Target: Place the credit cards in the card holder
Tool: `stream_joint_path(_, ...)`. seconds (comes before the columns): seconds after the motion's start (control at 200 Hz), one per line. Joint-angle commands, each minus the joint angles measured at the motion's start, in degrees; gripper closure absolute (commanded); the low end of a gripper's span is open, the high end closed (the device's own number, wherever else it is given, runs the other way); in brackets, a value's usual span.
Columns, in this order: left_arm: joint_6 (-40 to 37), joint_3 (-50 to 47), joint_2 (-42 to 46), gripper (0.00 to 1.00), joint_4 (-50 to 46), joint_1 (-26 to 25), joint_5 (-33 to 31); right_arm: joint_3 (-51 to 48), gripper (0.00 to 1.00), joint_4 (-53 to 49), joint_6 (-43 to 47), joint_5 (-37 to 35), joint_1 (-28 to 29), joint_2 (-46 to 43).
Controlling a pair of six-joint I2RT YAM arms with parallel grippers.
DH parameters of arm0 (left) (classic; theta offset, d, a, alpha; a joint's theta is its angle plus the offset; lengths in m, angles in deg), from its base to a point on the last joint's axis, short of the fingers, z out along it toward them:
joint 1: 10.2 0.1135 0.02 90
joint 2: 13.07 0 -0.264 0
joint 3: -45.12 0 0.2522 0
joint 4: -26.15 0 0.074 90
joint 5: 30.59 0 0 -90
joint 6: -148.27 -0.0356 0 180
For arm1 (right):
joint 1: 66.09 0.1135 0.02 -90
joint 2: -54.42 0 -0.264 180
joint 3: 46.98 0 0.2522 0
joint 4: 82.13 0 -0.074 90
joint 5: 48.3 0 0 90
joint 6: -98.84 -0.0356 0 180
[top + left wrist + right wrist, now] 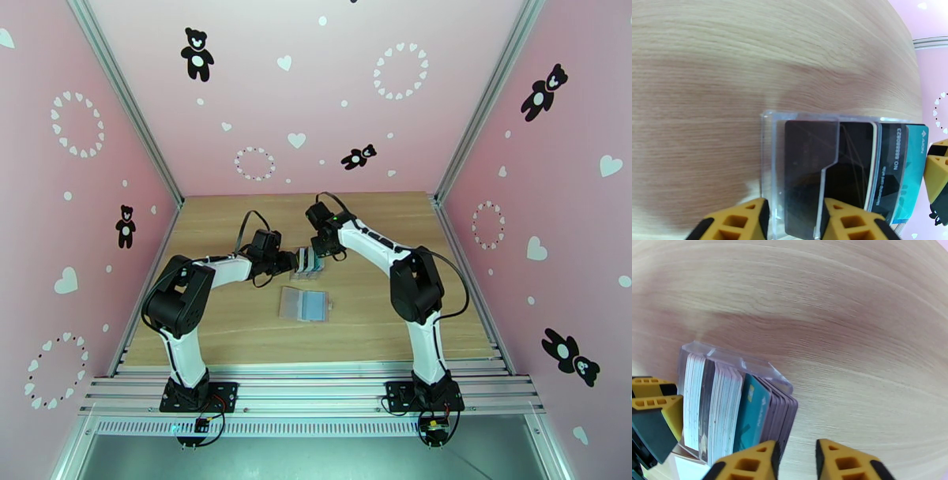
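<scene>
The cards [750, 413] stand on edge in a clear stand [730, 358] in the middle of the table [237, 331], faces left and right, just left of my right gripper [796, 455], its jaws a little apart and empty, while my left gripper [794, 211] pinches the stand.

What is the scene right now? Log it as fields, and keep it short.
stand: clear, mid-table, packed with upright cards
cards: white, dark and one teal, all in the stand
card holder: flat on the table, nearer the arm bases, untouched
left gripper: closed on one end of the stand
right gripper: at the other end of the stack, jaws apart, nothing between
</scene>
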Motion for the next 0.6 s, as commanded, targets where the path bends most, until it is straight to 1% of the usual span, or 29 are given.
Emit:
stream_joint_path(0.0,-0.6,0.1,-0.8,0.59,-3.7,1.0,-3.1,1.5,0.63,-2.1,-0.7,-1.6,2.3,-1.2)
stream_joint_path(0.105,-0.6,0.1,-0.7,0.59,-3.7,0.9,-2.9,1.0,0.6,-2.2,-1.4,-3.0,2.8,-2.8)
stream_joint_path(0.285,-0.6,0.1,-0.6,0.59,-3.6,0.9,-2.9,-0.2,0.58,-1.8,-2.2,-3.2,4.1,-3.5)
stream_joint_path(0.405,-0.5,0.0,-0.5,0.59,-3.6,0.9,-2.8,-1.0,0.57,-1.8,-2.7,-5.7,4.8,-3.7)
stream_joint_path(0.596,-0.5,0.0,-0.7,0.59,-3.5,0.9,-2.6,-1.6,0.56,-1.1,-2.9,-3.1,4.8,-2.9)
